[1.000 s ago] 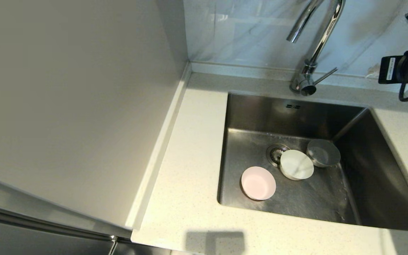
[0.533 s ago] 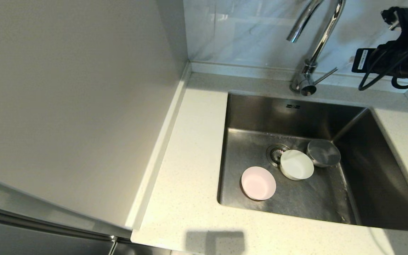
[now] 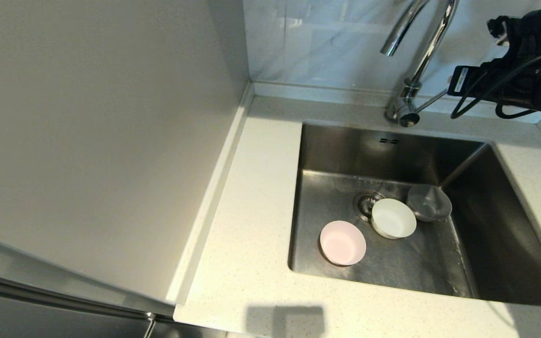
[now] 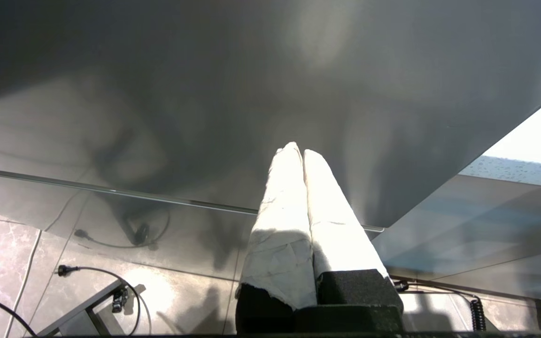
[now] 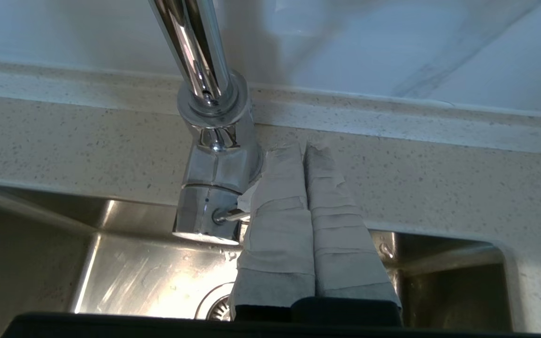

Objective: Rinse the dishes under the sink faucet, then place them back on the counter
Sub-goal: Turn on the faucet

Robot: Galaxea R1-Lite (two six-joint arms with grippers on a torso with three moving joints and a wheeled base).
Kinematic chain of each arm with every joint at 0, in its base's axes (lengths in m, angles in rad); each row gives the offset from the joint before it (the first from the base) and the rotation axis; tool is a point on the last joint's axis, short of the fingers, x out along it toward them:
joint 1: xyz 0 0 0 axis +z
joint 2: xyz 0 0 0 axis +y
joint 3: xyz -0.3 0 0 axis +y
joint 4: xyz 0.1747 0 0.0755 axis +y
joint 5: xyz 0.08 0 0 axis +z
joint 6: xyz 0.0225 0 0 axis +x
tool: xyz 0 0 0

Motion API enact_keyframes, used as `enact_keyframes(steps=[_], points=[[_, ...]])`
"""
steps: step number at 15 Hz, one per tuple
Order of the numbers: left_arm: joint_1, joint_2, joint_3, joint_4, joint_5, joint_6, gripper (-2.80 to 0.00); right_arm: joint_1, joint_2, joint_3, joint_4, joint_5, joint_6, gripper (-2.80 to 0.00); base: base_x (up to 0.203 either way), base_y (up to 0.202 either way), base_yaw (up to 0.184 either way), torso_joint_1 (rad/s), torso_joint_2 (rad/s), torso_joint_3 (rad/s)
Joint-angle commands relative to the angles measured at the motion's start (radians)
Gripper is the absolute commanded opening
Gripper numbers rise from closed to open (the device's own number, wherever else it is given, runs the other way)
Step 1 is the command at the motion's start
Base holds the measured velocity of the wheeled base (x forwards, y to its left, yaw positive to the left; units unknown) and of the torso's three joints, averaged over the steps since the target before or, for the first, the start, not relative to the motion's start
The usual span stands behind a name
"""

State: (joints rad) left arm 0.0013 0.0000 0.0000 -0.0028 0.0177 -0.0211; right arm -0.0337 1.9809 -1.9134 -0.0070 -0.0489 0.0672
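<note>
Three bowls sit in the sink (image 3: 392,150): pale pink (image 3: 342,242) at the front left, white (image 3: 393,218) beside the drain strainer (image 3: 366,203), and light grey (image 3: 429,202) behind it. The chrome faucet (image 3: 416,61) stands at the sink's back edge. No water shows at its spout. My right arm (image 3: 524,80) reaches in from the right at the lever's (image 3: 432,100) height. The right gripper (image 5: 304,150) is shut and empty, its taped fingers (image 5: 280,206) lying across the lever (image 5: 230,216) next to the faucet base (image 5: 214,188). The left gripper (image 4: 297,151) is shut and parked low, away from the sink.
The speckled counter (image 3: 256,188) wraps round the sink, with a wide strip on the left and front. A plain beige wall panel (image 3: 101,141) rises on the left. A marbled backsplash (image 3: 327,42) stands behind the faucet.
My right arm has moved left along the back wall until the gripper reached the faucet's lever. The bowls have stayed put, and the mottled shimmer in the white bowl has gone.
</note>
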Motion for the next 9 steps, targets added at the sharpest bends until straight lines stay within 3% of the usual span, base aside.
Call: enact_keyframes(steps=[1,9], points=[[0.0,-0.003,0.0,0.0,0.001,0.001,-2.8,0.006,0.026,-0.02,-0.001,0.0,0.0,-2.8,0.0,0.0,0.0,0.0,0.0,0.0],[0.0,-0.003,0.0,0.0,0.001,0.0,-2.8,0.017,0.039,-0.026,-0.001,0.0,-0.034,-2.8,0.0,0.0,0.0,0.0,0.0,0.0]])
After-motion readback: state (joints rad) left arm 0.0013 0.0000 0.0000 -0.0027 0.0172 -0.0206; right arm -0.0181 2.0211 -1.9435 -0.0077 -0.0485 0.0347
